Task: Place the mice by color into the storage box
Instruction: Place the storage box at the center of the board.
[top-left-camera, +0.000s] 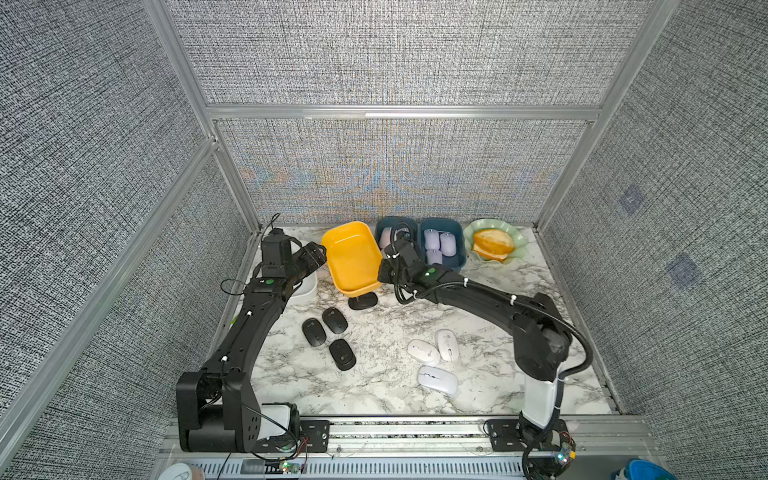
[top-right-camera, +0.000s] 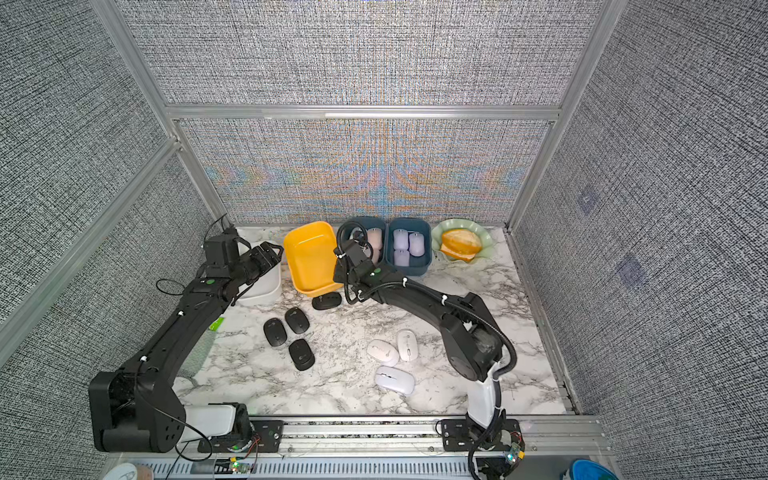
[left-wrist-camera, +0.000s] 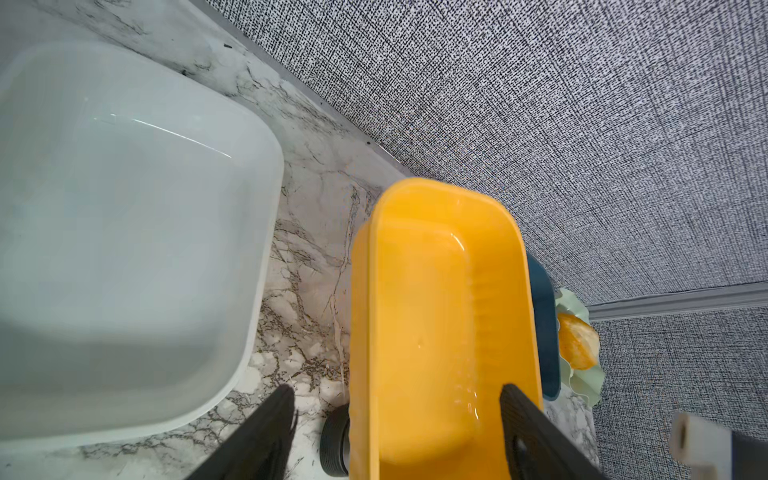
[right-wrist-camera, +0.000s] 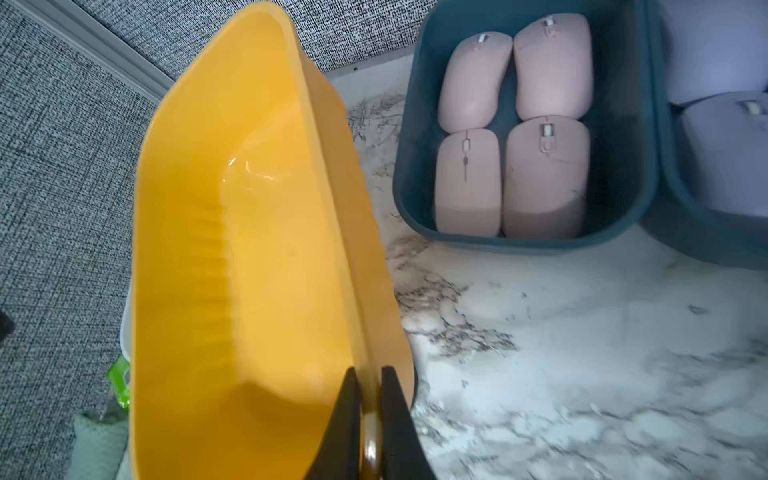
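Right claw (right-wrist-camera: 370, 370) pinches yellow box (top-left-camera: 351, 257) rim, tilting it; left claw (left-wrist-camera: 395, 392) open beside it. Probably repositioning for black mice (top-left-camera: 335, 320) on bench (top-left-camera: 374, 374).

An orange-yellow bread roll (top-left-camera: 493, 243) lies in a pale green scalloped dish (top-left-camera: 518, 243) at the far right corner of the marble tabletop (top-left-camera: 374, 390). A bright green item (top-right-camera: 216, 323), perhaps a wrapper, lies near its left edge.
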